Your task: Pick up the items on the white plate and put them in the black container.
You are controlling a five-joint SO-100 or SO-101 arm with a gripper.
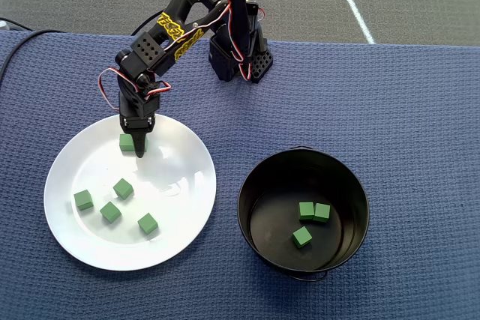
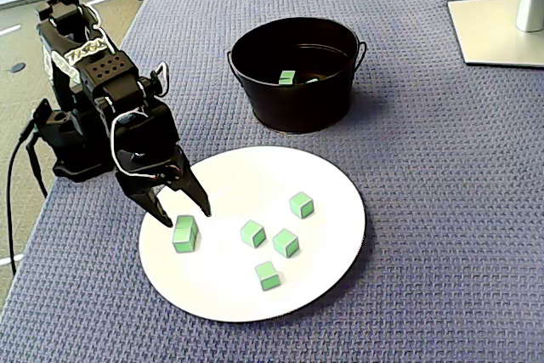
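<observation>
gripper (image 2: 184,213): jaws parted, holding nothing, tips low over the white plate's near-arm rim in the fixed view.
target cube (image 2: 184,233): sits on the plate just ahead of the gap between the tips, a little toward the plate's centre; whether a tip touches it cannot be told. in the overhead view the gripper (image 1: 136,142) covers part of it (image 1: 125,141).
key relation: cube lies straddled or nearly so; judged, a short drop and a squeeze would take it, with no sideways reach needed.
cube axis: squarish block, no long side to favour.
other cubes (image 2: 252,233): five more, one right against the target and four grouped past it toward the plate's middle, well apart from the tips.
white plate (image 1: 187,192): beside the arm base, left of the pot in the overhead view.
black container (image 1: 352,185): farthest off, near the plate but not touching; three cubes (image 1: 303,237) already inside.
progress: judged under halfway, six cubes left on the plate.
</observation>
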